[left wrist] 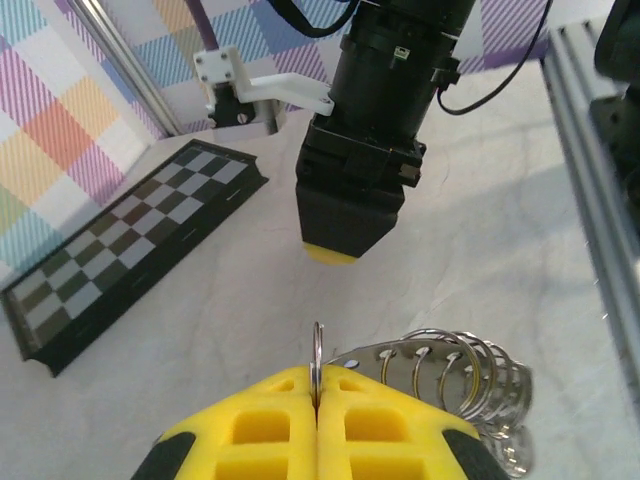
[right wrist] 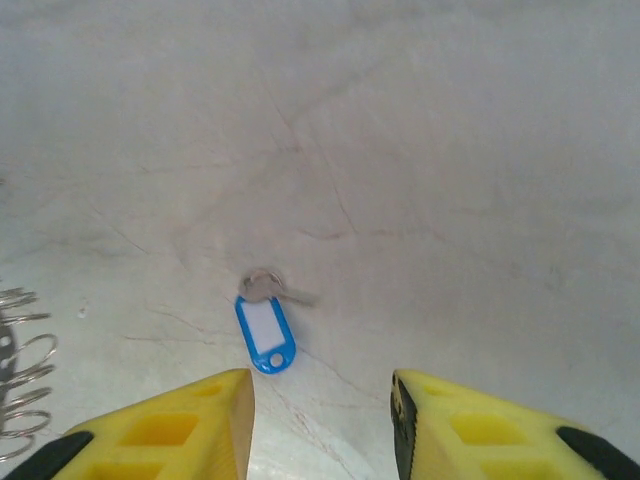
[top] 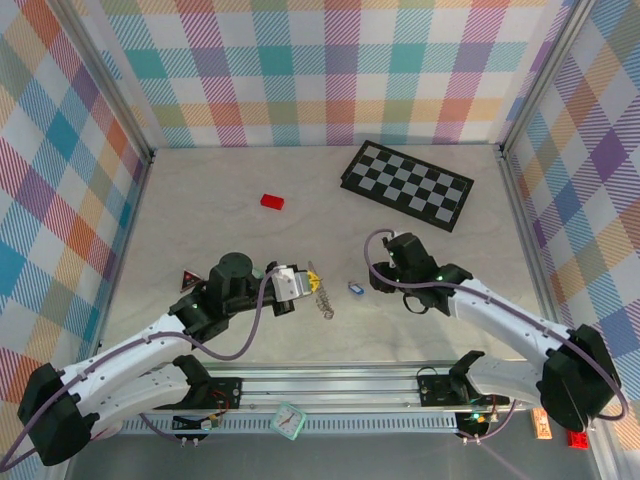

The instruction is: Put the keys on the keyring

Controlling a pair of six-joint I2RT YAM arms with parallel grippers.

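Left gripper (left wrist: 317, 388) pinches the keyring (left wrist: 470, 385); right gripper (right wrist: 320, 390) hangs open by the blue key (right wrist: 265, 335).
My left gripper is closed flat on one thin loop of the keyring, and the other coils fan out to the right of its yellow tips. I cannot tell whether they touch the table (top: 220, 240). The blue key lies flat on the table, near the keyring's right side but apart from it, just beyond my right gripper, whose jaws stand apart with nothing between them. The checkerboard (top: 407, 183) sits far right, the red block (top: 272, 201) just left of centre.
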